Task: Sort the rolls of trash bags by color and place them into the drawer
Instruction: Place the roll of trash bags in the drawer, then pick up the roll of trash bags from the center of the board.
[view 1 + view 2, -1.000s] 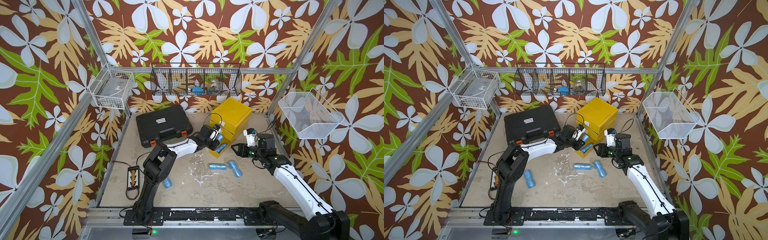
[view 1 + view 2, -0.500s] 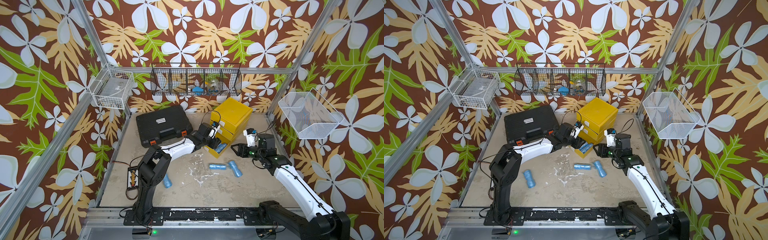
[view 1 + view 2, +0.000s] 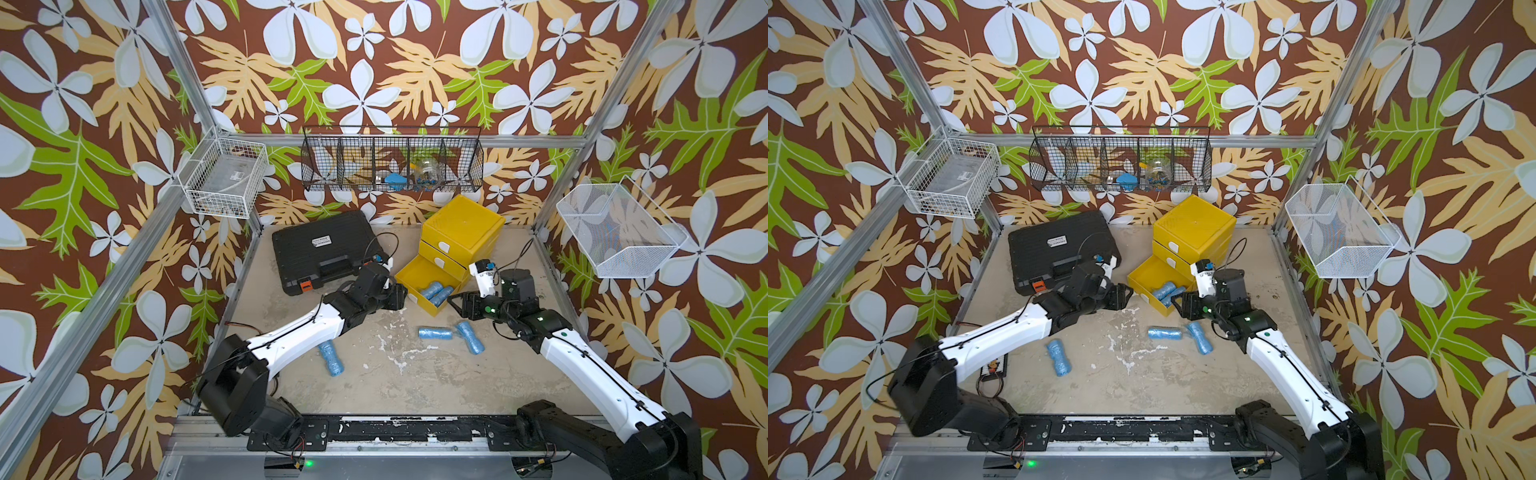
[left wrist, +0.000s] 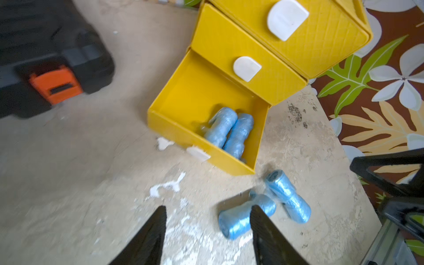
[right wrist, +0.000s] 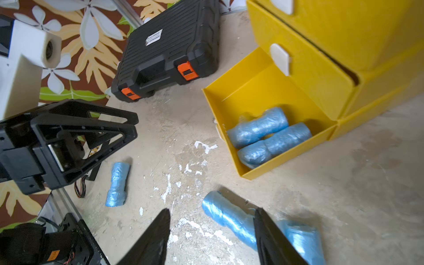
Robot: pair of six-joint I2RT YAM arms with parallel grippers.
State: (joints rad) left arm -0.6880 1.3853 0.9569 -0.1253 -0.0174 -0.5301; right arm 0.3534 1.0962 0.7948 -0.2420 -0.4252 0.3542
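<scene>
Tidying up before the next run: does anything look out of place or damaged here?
Three blue rolls lie loose on the table, outside the open drawer. The table's coating is chipped, with white patches mid-table. The yellow cabinet sits askew.

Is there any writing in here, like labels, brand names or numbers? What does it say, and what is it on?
Nothing here can be read.
White label on the black case: lines of dark print, too blurred to read.
Small sticker inside the white wire basket: too small to read.
Yellow drawer unit: no writing shows.
</scene>
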